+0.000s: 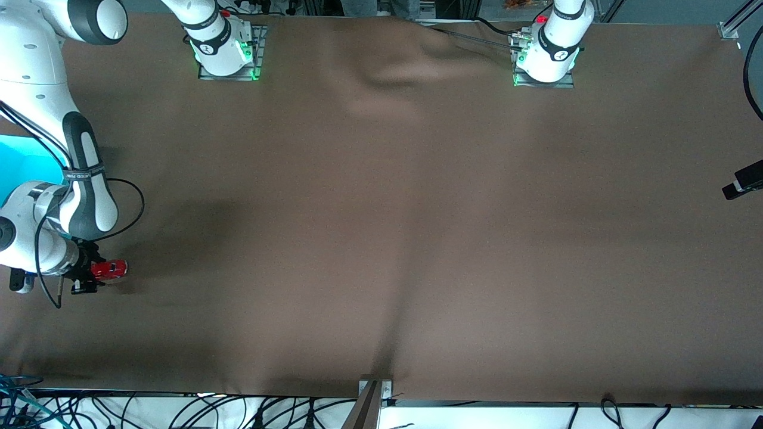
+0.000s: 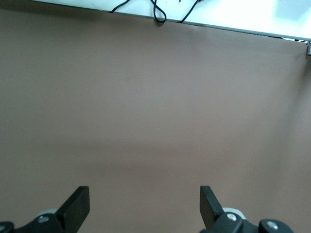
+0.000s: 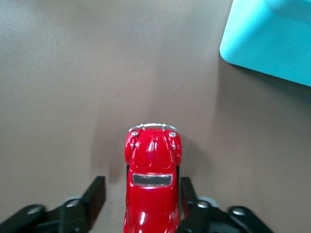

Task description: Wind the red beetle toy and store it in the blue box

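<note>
The red beetle toy [image 1: 110, 269] lies on the brown cloth near the right arm's end of the table, nearer to the front camera than the blue box [image 1: 21, 167]. My right gripper [image 1: 94, 276] is low over the cloth with its fingers on either side of the toy's rear. In the right wrist view the toy [image 3: 151, 179] sits between the fingers of the right gripper [image 3: 142, 194]. One finger is next to the toy's side and the other stands apart from it. The blue box's corner [image 3: 272, 39] shows there. My left gripper [image 2: 145, 208] is open and empty over bare cloth.
The brown cloth [image 1: 381, 226] covers the table, with a raised wrinkle [image 1: 411, 71] between the two arm bases. A black device [image 1: 742, 180] juts in at the left arm's end. Cables [image 1: 179, 411] hang along the table's front edge.
</note>
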{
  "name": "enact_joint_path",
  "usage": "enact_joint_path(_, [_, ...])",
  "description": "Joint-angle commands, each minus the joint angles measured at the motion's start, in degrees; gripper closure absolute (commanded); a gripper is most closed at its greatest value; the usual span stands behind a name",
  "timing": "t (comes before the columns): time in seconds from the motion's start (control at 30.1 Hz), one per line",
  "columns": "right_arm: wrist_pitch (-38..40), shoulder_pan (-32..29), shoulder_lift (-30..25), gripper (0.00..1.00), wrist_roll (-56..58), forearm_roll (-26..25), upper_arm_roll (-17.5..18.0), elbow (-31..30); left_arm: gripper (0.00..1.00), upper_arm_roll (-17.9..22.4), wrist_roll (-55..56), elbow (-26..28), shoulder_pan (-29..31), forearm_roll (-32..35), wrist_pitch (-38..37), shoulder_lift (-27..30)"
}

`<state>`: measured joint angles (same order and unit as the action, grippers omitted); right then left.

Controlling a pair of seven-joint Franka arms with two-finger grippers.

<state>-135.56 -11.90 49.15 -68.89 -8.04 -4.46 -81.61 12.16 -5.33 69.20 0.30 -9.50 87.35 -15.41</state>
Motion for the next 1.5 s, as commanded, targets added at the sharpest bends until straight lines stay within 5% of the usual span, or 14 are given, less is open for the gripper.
enact_joint_path(0.0, [-0.1, -1.1, 0.9, 1.0, -1.2, -1.4, 1.2, 1.4, 0.0, 0.2, -0.9, -0.4, -0.2, -1.0, -1.1, 0.6])
enact_joint_path(0.4, [-1.0, -1.0, 0.3, 1.0, -0.4, -3.0, 1.2, 1.2, 0.0, 0.4, -1.0, -0.4, 0.0, -1.1, -1.1, 0.6])
enact_joint_path(0.93, [12.0, -0.9, -3.4, 1.0, 1.4, -7.5, 5.1, 1.3, 0.0, 0.1, -1.0, -0.4, -0.4, -1.5, -1.1, 0.6])
enact_joint_path(1.46, [21.8, -0.9, -7.3, 1.0, 14.9, -8.4, 7.8, 1.2, 0.0, 0.1, -1.0, -0.4, -0.4, -1.5, -1.1, 0.7])
